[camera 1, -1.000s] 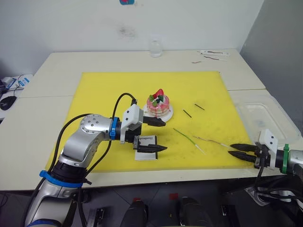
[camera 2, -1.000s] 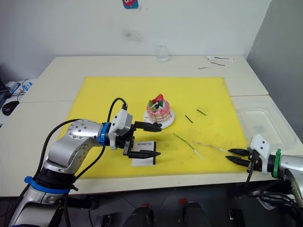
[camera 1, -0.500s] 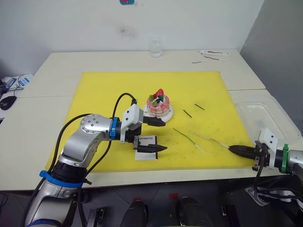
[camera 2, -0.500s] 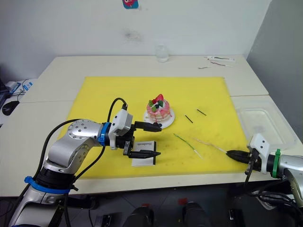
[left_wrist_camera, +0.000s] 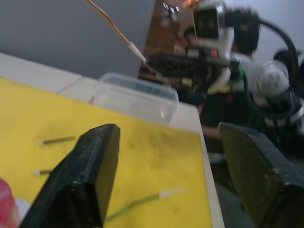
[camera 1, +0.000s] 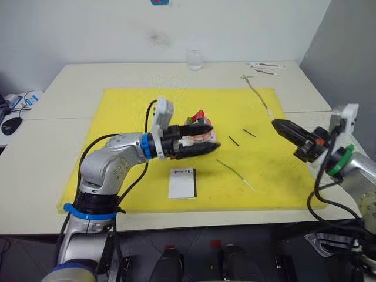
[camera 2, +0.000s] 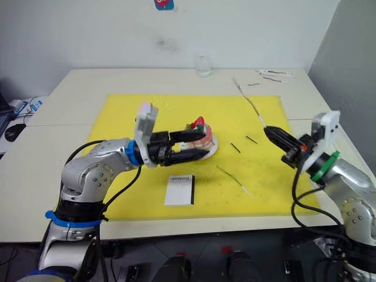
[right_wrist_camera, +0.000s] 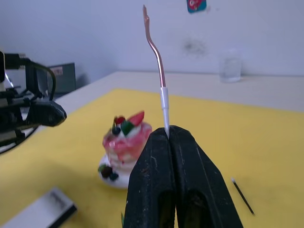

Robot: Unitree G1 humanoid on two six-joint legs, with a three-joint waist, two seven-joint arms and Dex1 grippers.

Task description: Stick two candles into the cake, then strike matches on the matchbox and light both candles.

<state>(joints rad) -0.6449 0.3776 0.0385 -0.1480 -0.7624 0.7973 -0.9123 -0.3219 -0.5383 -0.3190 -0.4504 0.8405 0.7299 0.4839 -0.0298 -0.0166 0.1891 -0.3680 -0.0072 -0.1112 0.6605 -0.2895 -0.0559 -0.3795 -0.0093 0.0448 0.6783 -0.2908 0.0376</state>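
Observation:
The pink cake (camera 1: pixel 198 119) stands on its small white plate mid-mat. My left gripper (camera 1: pixel 207 137) is open in the air short of the cake, its two black fingers (camera 1: pixel 197 149) reaching across my view of the cake and hiding much of it. My right gripper (camera 1: pixel 276 123) hovers above the mat's right edge, shut on the pale end of one candle (camera 1: pixel 257 94), which slants up and back. The other candle (camera 1: pixel 234 174) lies on the mat. Two matches (camera 1: pixel 233 141) (camera 1: pixel 247 133) lie right of the cake. The white matchbox (camera 1: pixel 182 183) lies flat near the mat's front.
The yellow mat (camera 1: pixel 123 117) covers the middle of the white table. A clear plastic tray (camera 1: pixel 320 141) sits off the mat's right edge, below my right arm. A clear glass (camera 1: pixel 194 59) stands at the back. Small thin items (camera 1: pixel 267 67) lie at the back right.
My right gripper shut on the candle's end at the mat's front right and lifted it up and back. My left gripper left the matchbox and rose higher in the air.

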